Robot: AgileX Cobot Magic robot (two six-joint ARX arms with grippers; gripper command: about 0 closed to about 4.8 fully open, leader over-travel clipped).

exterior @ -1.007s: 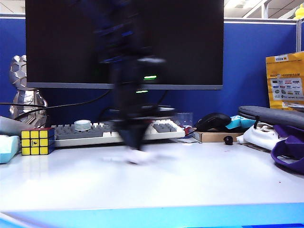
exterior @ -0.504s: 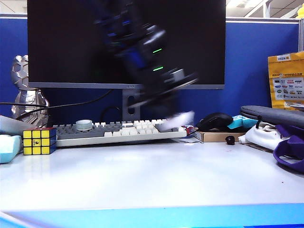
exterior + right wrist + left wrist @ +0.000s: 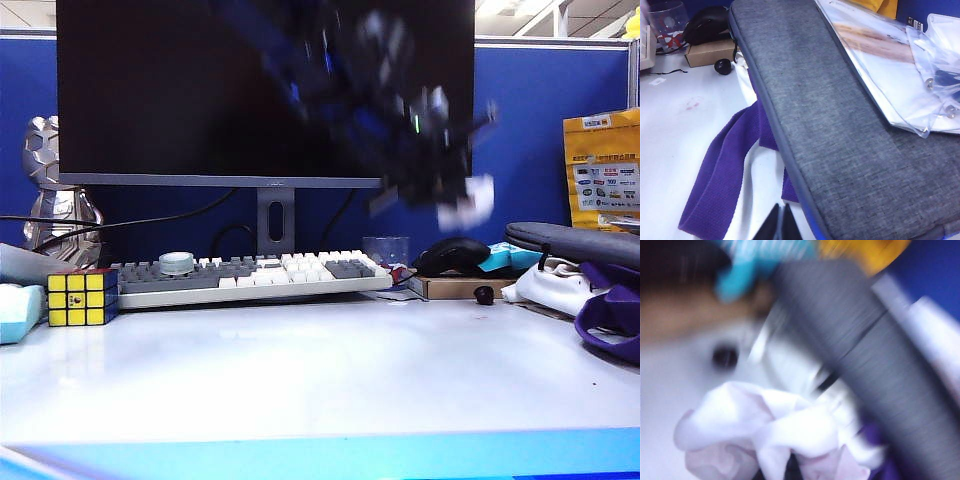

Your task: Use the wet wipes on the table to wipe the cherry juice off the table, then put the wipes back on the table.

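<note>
The left fingers (image 3: 470, 205), clamped on the wet wipes (image 3: 775, 430), have swung up off the worktop (image 3: 320, 370) toward its right side, likely heading for the cherry juice (image 3: 692, 103), while the right fingers (image 3: 779, 222) sit closed, empty.

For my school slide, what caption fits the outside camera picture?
Left gripper carries the wet wipes through the air above the black mouse.

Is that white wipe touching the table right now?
Apart. The exterior view shows the wipe in the left end effector, high above the table.
</note>
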